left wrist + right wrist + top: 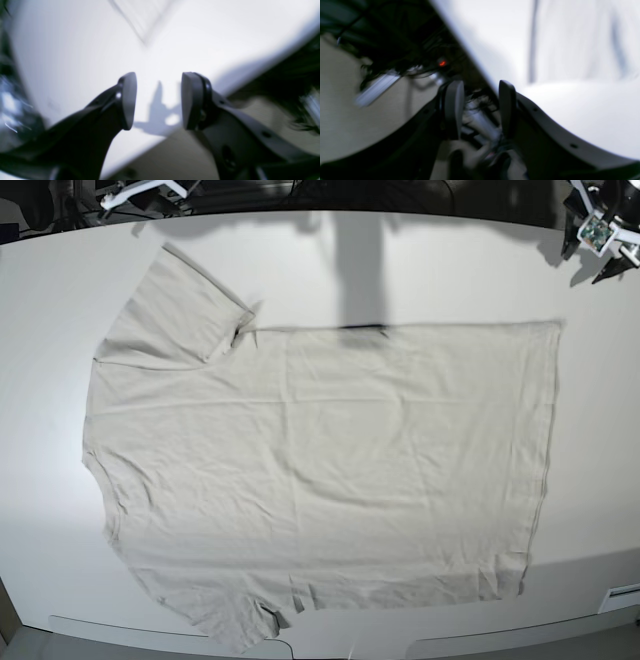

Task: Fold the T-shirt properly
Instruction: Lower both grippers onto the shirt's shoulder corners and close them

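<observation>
The cream T-shirt (320, 470) lies spread flat on the white table (450, 270), neck end to the left and hem to the right. One sleeve (175, 310) points to the back left. My left gripper (600, 230) is at the back right corner, off the shirt; in the left wrist view it (158, 100) is open and empty over the table's corner, with a blurred shirt corner (145, 17) ahead. My right gripper (140, 192) is at the back left edge; in the right wrist view it (481, 110) is open and empty beside the table edge, with blurred fabric (572, 37) ahead.
The table's rear edge runs along the top of the base view, with dark equipment and cables (402, 50) behind it. A small white label (622, 595) sits at the front right. The shirt's lower sleeve (240, 625) reaches the front edge.
</observation>
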`<state>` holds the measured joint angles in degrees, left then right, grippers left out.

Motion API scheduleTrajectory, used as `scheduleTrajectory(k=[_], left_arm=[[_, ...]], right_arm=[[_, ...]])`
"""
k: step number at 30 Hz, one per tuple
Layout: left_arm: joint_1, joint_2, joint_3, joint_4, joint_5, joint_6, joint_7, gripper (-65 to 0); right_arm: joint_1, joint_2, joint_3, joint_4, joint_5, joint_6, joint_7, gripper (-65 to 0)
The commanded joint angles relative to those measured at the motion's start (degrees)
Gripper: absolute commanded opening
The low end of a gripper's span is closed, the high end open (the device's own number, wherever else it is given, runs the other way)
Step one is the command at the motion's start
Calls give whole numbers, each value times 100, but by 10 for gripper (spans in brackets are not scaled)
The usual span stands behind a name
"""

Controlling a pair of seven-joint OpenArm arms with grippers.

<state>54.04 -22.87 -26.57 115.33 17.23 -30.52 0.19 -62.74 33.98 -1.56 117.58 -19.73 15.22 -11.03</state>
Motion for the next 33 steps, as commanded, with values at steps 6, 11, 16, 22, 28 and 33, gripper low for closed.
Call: scheduleTrajectory(k=[6, 11, 16, 22, 28, 33], left_arm=[[-509, -398, 4, 48, 450, 42, -138, -357], [-780, -669, 570, -11, 791, 28, -131, -357], [-1384, -780, 1394, -625, 1510, 70, -125, -357], [-2129, -782, 1899, -1543, 1589, 68, -127, -357], [-2728, -782, 2610, -2177, 2105, 70, -79, -358], [-3167, -846, 2743, -2643, 2133, 70, 66, -357]], right_arm=[[422, 31, 15, 129, -592, -72, 44, -405], [702, 31, 15, 129, -990, -72, 44, -296], [780, 31, 15, 129, -1161, -74, -28, -292], [782, 31, 15, 129, -1161, -76, -448, -292], [780, 31, 15, 129, -1158, -76, -494, -292], [780, 31, 15, 129, -1158, -92, -839, -292]])
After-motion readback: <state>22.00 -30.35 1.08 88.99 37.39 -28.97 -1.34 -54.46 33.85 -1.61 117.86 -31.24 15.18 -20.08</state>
